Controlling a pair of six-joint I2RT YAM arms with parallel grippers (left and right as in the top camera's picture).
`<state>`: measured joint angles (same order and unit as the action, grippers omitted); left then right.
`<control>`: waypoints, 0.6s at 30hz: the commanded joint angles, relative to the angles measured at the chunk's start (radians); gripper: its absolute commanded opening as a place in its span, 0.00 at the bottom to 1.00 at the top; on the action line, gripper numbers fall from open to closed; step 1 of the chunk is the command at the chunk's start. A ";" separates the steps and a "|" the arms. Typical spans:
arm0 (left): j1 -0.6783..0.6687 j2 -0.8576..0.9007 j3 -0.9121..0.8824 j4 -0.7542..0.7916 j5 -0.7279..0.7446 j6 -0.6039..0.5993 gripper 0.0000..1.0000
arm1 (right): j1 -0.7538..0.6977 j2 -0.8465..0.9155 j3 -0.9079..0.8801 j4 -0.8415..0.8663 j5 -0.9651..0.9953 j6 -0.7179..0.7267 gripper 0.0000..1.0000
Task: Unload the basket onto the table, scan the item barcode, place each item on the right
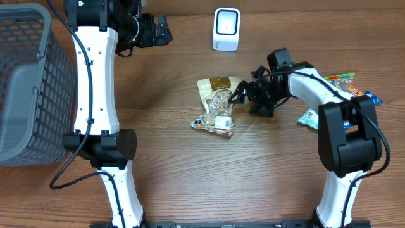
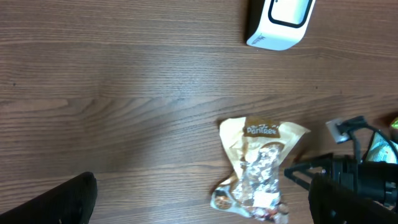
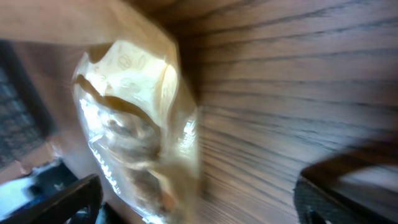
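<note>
Mid-table I see the snack bag (image 1: 217, 104), long axis and label end toward the scanner (image 1: 226, 28), with left gripper (image 1: 167, 30) and right gripper (image 1: 243, 94) wide open.

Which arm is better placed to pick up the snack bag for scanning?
Right, probably. The right claw, open, sits just beside the snack bag, pointing at it. The left claw, also open, hangs far from the bag.
</note>
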<state>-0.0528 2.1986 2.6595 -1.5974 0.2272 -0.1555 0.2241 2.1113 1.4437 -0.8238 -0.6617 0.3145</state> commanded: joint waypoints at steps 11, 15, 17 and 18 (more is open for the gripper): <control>-0.013 -0.028 0.000 0.001 -0.002 -0.006 1.00 | -0.033 -0.002 0.349 -0.284 0.145 -0.147 1.00; -0.013 -0.028 0.000 0.001 -0.002 -0.006 1.00 | -0.023 0.011 0.322 -0.150 0.145 -0.148 1.00; -0.013 -0.028 0.000 0.001 -0.002 -0.006 1.00 | -0.014 0.020 0.300 -0.090 0.145 -0.164 1.00; -0.013 -0.028 0.000 0.001 -0.002 -0.006 1.00 | -0.010 0.027 0.290 -0.062 0.145 -0.166 1.00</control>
<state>-0.0528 2.1986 2.6595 -1.5974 0.2272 -0.1555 0.1982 2.1185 1.7657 -0.9321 -0.5217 0.1749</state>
